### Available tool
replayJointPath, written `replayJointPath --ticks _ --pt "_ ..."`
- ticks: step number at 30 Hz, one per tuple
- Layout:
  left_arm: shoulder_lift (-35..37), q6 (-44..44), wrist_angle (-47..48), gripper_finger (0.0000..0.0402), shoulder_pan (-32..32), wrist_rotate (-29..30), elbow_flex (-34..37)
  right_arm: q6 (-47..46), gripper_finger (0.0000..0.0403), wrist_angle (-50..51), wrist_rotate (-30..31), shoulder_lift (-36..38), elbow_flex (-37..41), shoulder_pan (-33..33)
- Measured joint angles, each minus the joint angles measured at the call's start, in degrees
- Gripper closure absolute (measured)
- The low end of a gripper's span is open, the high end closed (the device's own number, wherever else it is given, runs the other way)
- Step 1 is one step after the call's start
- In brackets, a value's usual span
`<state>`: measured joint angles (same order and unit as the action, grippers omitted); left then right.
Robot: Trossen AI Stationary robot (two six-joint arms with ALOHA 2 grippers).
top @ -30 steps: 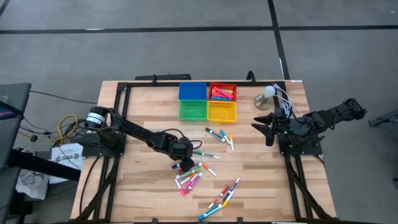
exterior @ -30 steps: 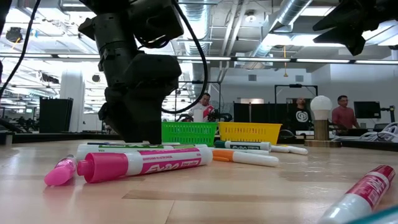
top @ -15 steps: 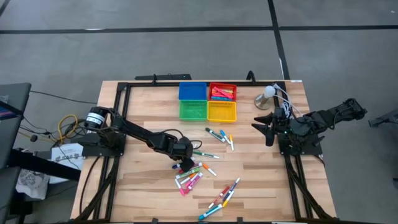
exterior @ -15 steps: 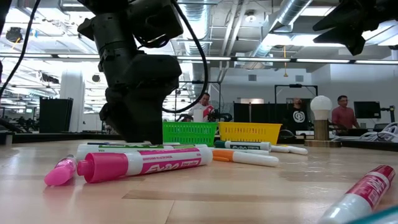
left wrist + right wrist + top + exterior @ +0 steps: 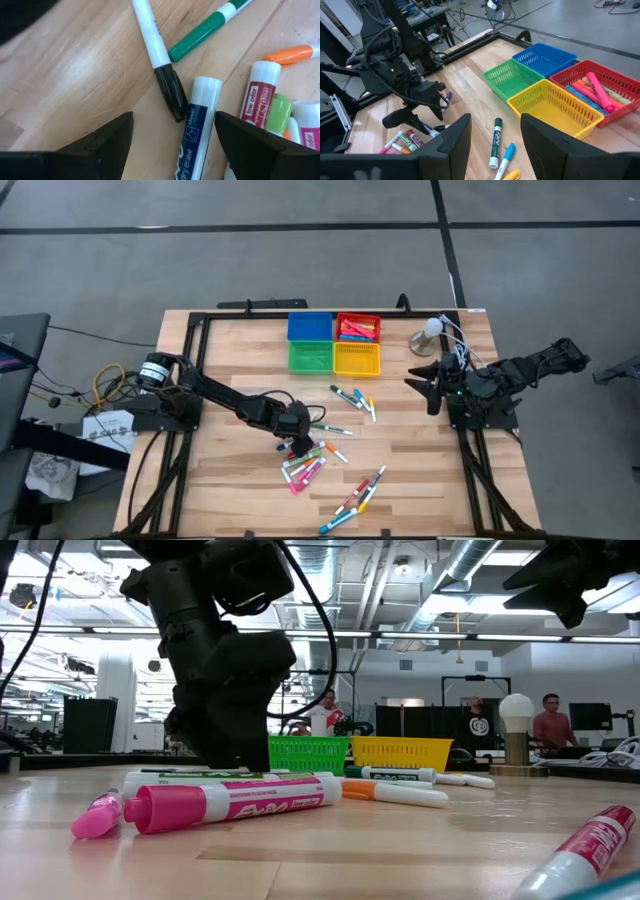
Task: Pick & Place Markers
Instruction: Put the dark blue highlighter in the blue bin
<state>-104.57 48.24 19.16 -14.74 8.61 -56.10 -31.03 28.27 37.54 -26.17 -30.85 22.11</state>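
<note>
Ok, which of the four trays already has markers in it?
The red tray, at the far right of the block of four, next to the blue tray. It alone holds markers; the blue, green and yellow trays show none.

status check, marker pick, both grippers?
Left gripper open, low over the marker pile, blue-label marker between fingers. Right gripper parked, empty. Nothing blocking.

Open workshop w/ grey concrete floor [image 5: 300, 270] crossed by dark seams. Exposed silver ducts [image 5: 470, 570] & strip lights [image 5: 420, 635] overhead. Dark monitors [image 5: 590, 717] line the back, three people [image 5: 548, 725] standing nr them; white column [image 5: 117, 690] at left.
</note>
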Motion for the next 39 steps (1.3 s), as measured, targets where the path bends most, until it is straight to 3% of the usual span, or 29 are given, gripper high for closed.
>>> replayJointPath --ticks 9,21,32,39 --pt "0.0 -0.1 1.4 0.0144 -1.8 1.3 0.0 0.0 0.0241 0.0 0.0 0.0 0.0 0.0" --pt "0.0 0.4 4.4 0.0228 -2.5 1.0 0.0 0.0 0.0241 0.0 0.0 0.0 0.0 0.0" --pt "0.1 0.8 4.4 0.0333 -2.5 -5.5 0.0 0.0 0.0241 -0.1 0.0 0.0 0.0 0.0" --pt "0.9 0.7 4.3 0.0332 -2.5 -7.5 -0.1 0.0 0.0241 -0.1 0.0 0.0 0.0 0.0"
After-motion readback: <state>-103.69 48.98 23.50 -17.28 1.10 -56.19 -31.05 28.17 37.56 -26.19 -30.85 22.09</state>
